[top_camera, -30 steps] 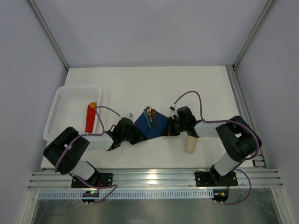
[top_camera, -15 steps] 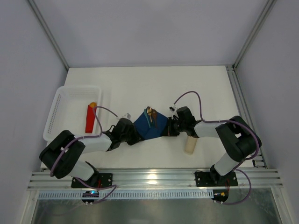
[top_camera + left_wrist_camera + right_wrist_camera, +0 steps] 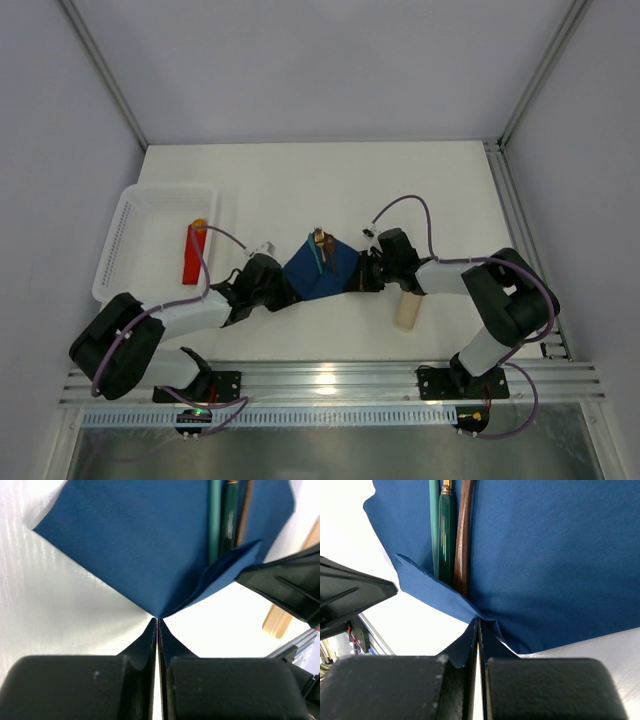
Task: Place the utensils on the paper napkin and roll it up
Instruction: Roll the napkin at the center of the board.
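Observation:
The navy paper napkin (image 3: pixel 322 270) lies mid-table as a diamond, with the utensils (image 3: pixel 320 247) on it: slim green and copper-brown handles (image 3: pixel 225 520) (image 3: pixel 451 535) side by side. My left gripper (image 3: pixel 287 291) is shut, its tips (image 3: pixel 158 621) pinching the napkin's near corner (image 3: pixel 150 545). On the other side my right gripper (image 3: pixel 358 279) is shut on the napkin's edge (image 3: pixel 478 622), where a small flap (image 3: pixel 435 592) is folded up against the handles. The napkin's near edge is raised between the two grippers.
A white slotted basket (image 3: pixel 125 225) stands at the left with a red block with an orange tip (image 3: pixel 192 255) in it. A pale beige rounded bar (image 3: pixel 407 310) lies just right of the right gripper. The metal rail (image 3: pixel 320 385) runs along the near edge.
The left arm's elbow has swung left and down, and its gripper has drawn slightly left with the napkin corner. The right arm and the utensils have not moved.

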Available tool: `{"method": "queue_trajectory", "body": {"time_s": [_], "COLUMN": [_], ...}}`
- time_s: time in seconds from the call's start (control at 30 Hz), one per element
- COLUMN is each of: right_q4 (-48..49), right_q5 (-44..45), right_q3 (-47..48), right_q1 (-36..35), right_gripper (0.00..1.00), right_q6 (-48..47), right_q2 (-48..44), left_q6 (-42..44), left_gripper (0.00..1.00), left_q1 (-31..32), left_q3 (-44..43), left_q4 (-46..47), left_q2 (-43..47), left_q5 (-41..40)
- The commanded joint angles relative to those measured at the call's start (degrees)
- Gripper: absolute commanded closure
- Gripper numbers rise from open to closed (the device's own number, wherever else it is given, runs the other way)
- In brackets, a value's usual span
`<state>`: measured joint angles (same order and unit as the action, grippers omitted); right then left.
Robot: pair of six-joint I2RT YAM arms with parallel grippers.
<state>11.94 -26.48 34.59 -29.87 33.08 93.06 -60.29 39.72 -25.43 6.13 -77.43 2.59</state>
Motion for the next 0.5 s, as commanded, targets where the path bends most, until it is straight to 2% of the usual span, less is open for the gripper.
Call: {"method": "queue_trajectory", "body": {"time_s": [0.0, 0.1, 0.47], "right_q4": [-1.4, -1.4, -1.9], "right_q5": [2.3, 2.3, 2.2], "right_q3": [0.6, 0.6, 0.9], "right_q1": [0.2, 0.1, 0.2], "right_gripper": [0.96, 0.96, 0.96], "right_q6": [-2.0, -2.0, -2.1], "right_q2": [1.2, 1.2, 1.0], "left_q6": [3.2, 4.0, 3.0], "left_gripper": [1.00, 1.00, 1.00], "left_q1": [0.3, 0.7, 1.0], "left_q3": [-0.4, -1.2, -6.3], "left_q4": [0.0, 2.6, 13.4], "left_q2": [3.6, 4.1, -6.2], "left_q5": [-1.0, 0.7, 6.9]}}
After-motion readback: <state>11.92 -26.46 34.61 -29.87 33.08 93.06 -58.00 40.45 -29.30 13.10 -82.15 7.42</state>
